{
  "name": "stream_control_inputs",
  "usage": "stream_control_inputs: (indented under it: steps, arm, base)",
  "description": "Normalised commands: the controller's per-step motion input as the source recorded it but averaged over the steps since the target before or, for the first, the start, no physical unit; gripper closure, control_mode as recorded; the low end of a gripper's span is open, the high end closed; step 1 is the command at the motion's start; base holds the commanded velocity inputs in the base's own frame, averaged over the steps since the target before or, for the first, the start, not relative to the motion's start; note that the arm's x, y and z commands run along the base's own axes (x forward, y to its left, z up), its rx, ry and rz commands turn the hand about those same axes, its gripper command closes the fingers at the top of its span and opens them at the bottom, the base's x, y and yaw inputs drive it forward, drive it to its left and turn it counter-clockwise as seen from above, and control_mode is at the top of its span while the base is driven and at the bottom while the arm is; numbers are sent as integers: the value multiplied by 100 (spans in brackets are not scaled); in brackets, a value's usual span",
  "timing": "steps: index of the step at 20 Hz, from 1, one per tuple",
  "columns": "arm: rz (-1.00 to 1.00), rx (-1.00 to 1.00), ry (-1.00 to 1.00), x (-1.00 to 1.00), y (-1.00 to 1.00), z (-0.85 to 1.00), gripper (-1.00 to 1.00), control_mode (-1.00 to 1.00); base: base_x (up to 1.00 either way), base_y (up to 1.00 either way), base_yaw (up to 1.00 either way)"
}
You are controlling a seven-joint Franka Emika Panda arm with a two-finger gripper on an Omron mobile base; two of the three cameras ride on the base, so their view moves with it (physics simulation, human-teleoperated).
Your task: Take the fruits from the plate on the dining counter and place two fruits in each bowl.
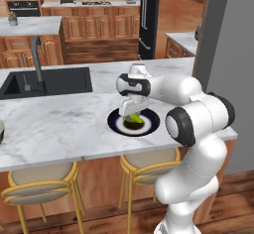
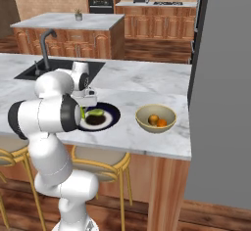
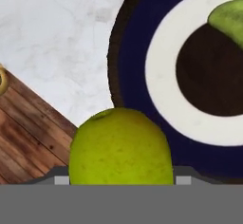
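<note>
Pincer is clamped on the green pear, lifted just above the plate on the marble tabletop; two orange fruits are already sat in the bowl.

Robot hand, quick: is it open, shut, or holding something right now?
Gripper: closed on the yellow-green oblong fruit, held above the round black-navy plate with a whitish ring.
</note>
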Motion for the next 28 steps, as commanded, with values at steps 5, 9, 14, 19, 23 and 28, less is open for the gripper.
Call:
stream_control_inputs:
  steps: [5,9,14,19,23,28]
  arm:
    - [0,0,0,0,0,0,100,100]
    - [0,0,0,0,0,0,100,100]
    - [0,0,0,0,0,0,100,100]
    - [0,0,0,0,0,0,100,100]
    - [0,0,0,0,0,0,100,100]
    - [0,0,0,0,0,0,100,100]
  base:
    - [-23,62,0]
    - [-6,89,0]
    - [11,91,-2]
    - [52,71,-9]
    - [54,42,-2]
    - [60,31,0]
